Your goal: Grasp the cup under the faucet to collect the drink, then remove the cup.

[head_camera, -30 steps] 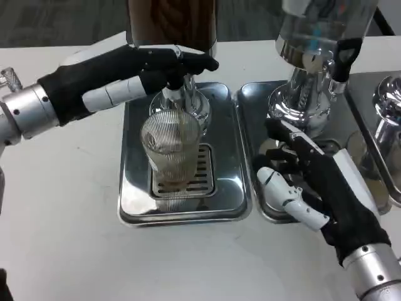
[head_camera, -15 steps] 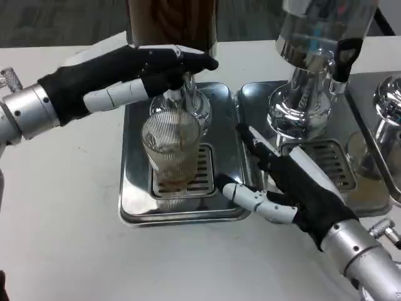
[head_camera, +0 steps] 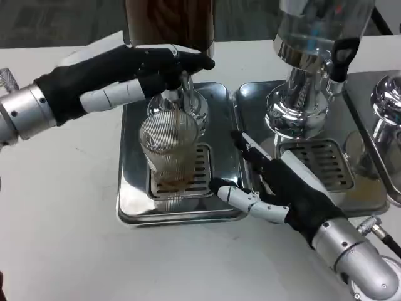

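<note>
L hand: pressing faucet at 12 o'clock.
Cup: filling on tray.
R hand: fingers spread, empty, cup's 3 o'clock.

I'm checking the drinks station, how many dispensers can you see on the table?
3. The left dispenser stands over the cup, the middle dispenser stands beside it, and a third dispenser is cut off at the right edge. More may lie beyond the frame.

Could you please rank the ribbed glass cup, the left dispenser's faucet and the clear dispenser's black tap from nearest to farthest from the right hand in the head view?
Measured from the right hand:
1. Ribbed glass cup, just to its left on the drip tray grate.
2. Left dispenser's faucet, above the cup, under the left hand.
3. Clear dispenser's black tap, top right.
</note>
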